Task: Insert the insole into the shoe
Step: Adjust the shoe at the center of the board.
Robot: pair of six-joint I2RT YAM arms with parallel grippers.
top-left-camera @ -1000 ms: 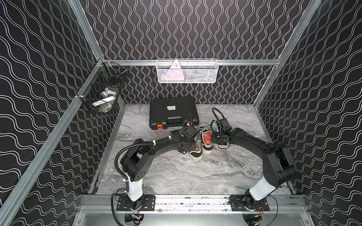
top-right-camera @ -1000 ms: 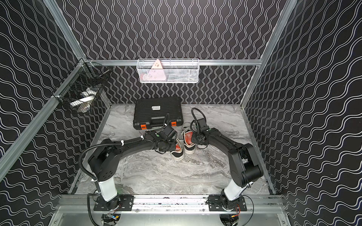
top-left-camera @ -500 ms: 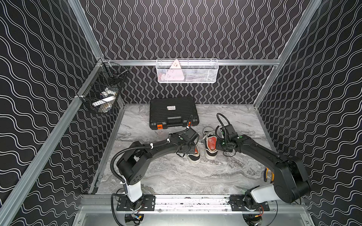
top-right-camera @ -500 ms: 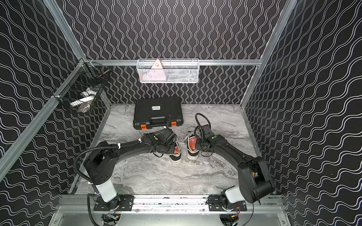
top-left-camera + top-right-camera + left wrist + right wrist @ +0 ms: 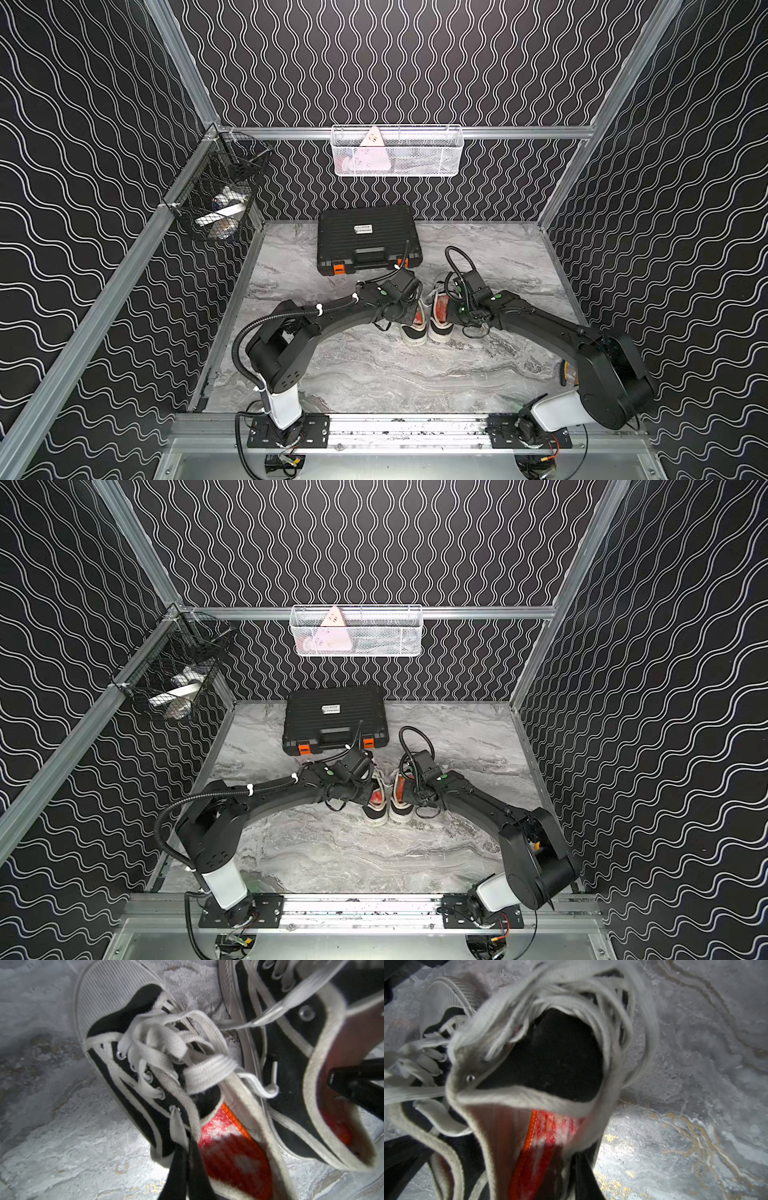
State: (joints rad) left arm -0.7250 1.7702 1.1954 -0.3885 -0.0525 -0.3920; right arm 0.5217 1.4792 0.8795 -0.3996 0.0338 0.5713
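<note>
Seating looks nearly done: on the worktop, left shoe and right shoe stand side by side, toes at 12 o'clock, a red insole lying inside each. Closed, the left claw pinches its collar, while the right claw is part open; next, release without dragging.

Insole in shoe; case behind

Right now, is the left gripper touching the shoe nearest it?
Touching. The left wrist view shows the left gripper with its jaws shut on the side wall of the shoe, right beside the red insole.
</note>
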